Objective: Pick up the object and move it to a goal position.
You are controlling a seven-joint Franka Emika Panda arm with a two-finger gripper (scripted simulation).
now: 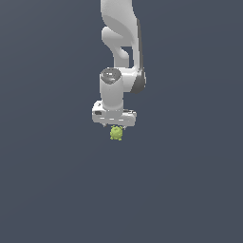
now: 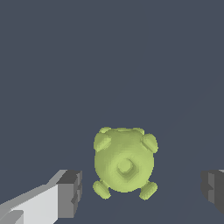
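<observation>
The object (image 2: 124, 162) is a small yellow-green roundish lump with short stubby knobs, lying on the flat dark grey floor. In the wrist view it sits between my two dark finger pads (image 2: 70, 192), with a clear gap to each pad. My gripper (image 2: 141, 190) is open and touches nothing. In the exterior view the object (image 1: 116, 133) shows just below the white hand of my gripper (image 1: 115, 126), which points straight down over it. The fingers themselves are hard to make out in that view.
The white arm (image 1: 121, 38) rises from the hand to the exterior view's top edge. The dark grey floor (image 1: 47, 180) spreads flat all around, with no other objects or edges in view.
</observation>
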